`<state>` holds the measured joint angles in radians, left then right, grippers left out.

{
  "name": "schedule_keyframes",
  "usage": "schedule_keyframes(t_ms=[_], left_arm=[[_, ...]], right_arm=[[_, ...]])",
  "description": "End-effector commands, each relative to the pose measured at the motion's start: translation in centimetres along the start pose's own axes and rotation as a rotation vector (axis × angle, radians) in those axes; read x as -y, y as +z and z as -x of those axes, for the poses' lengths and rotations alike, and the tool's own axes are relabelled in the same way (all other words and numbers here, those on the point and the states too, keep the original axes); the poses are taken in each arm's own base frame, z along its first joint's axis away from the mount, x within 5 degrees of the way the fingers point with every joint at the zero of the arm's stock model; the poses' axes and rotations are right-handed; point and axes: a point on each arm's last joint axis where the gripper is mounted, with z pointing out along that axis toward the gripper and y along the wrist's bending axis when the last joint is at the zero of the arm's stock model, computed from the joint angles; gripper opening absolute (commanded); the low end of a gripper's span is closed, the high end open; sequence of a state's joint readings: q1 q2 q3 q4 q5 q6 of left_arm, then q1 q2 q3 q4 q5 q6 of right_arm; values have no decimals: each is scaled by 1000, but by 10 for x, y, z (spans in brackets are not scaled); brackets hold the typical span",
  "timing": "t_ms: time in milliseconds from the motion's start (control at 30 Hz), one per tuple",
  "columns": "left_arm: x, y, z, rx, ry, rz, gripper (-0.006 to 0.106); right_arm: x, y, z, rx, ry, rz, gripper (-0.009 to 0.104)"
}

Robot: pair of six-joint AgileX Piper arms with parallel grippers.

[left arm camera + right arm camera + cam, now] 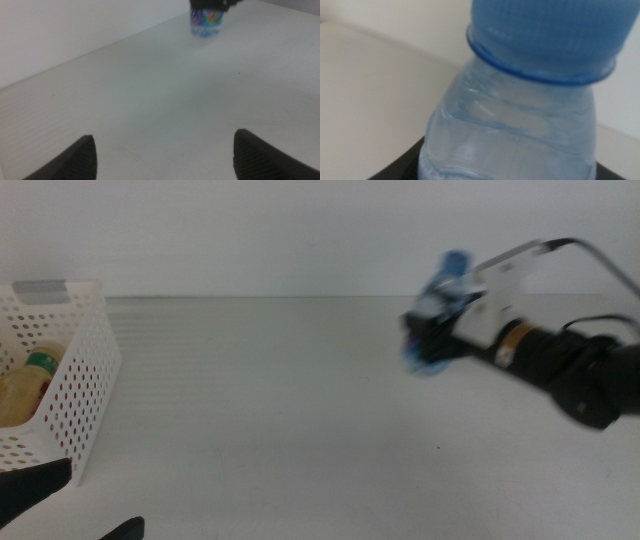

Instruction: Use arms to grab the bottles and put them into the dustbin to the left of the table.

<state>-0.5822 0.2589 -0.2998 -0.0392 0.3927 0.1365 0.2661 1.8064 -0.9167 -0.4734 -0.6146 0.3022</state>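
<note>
A: What's on the far left?

B: A white rectangular plastic basket w/ round holes in its walls (88, 370), the dustbin, sitting at the left edge of the large plain white tabletop (280, 400). A grey patch sits on its rim. Inside lies a clear bottle of yellow liquid w/ a green-edged label (28, 385), on its side.

A: And just below it?

B: The left gripper (75, 498) waits at the bottom edge, near the basket. Its two dark jaws stand wide apart, nothing between them. In its wrist view it looks out over bare table.

A: Then to the right?

B: Open table across the middle, then the right gripper (432, 330), blurred, on an arm coming in from the right. It's clamped round a small clear water bottle w/ a blue cap (443, 310), lifted off the table and tilted, cap toward the back wall.

A: How does the bottle look up close?

B: Right wrist view: ribbed blue cap, blue ring under it, clear rounded shoulder, dark jaws at both sides low down. Left wrist view shows a colourful label band.

A: How to do this step well?

B: My read: keep the squeeze firm, carry it to the middle of the table near the front, and let go only once it stands on the table, within the left gripper's reach.
</note>
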Motion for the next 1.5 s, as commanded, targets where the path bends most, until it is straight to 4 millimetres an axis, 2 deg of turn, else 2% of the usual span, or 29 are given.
schedule_keyframes(t_ms=[0,133,200,367,600,800,933,967,1000,1033,1100,1200,1467], left_arm=[[-1,-1,15,89,-24,4,89],[-1,-1,15,89,-24,4,89],[-1,-1,15,89,-24,4,89],[-1,-1,15,89,-24,4,89],[-1,-1,15,89,-24,4,89],[-1,-1,15,89,-24,4,89],[-1,-1,15,89,-24,4,89],[-1,-1,15,89,-24,4,89],[-1,-1,15,89,-24,4,89],[-1,-1,15,89,-24,4,89],[-1,-1,15,89,-24,4,89],[-1,-1,15,89,-24,4,89],[-1,-1,15,88,-24,4,89]], right_arm=[[-40,-15,40,195,-59,126,0],[-97,-24,23,171,-92,284,0],[-119,-28,17,159,-97,350,0],[-156,-38,1,116,-108,457,0],[-183,-42,-17,92,-161,551,0],[-187,-37,-32,66,-152,567,0],[-187,-36,-34,55,-152,567,3],[-187,-35,-36,27,-148,560,42],[-187,-35,-36,26,-144,560,51],[-187,-36,-36,26,-146,563,66],[-187,-36,-36,28,-147,563,81],[-186,-37,-33,12,-140,553,96],[-166,-66,3,-134,-136,407,95]])
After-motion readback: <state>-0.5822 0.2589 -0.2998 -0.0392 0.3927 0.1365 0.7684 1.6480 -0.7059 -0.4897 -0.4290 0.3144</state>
